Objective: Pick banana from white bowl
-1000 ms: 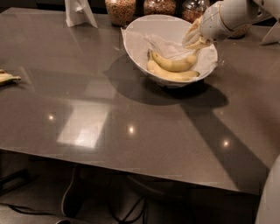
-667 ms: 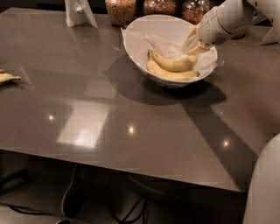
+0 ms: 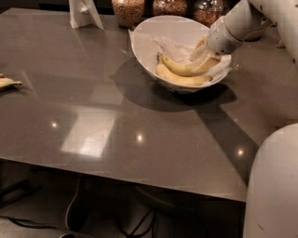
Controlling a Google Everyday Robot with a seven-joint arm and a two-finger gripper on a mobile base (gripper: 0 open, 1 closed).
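The white bowl (image 3: 146, 44), lined with crumpled white paper, stands tilted at the back of the dark table. Two bananas lie in it. The plump curved yellow banana (image 3: 184, 69) lies on top. A paler, longer, straighter banana (image 3: 181, 81) lies below it. My gripper (image 3: 203, 52) reaches into the bowl from the upper right on the white arm (image 3: 237, 23). It is at the right end of the curved banana and touches or nearly touches it.
Three glass jars (image 3: 128, 10) stand behind the bowl, with a white stand (image 3: 84, 13) at the back left. A small banana piece (image 3: 7, 82) lies at the table's left edge. My white body (image 3: 274, 186) fills the lower right corner. The table's front edge (image 3: 125, 179) runs across the bottom.
The gripper has moved down to the right end of the curved banana and opened wider. My white body at the lower right has grown larger in view. The bananas have not visibly moved.
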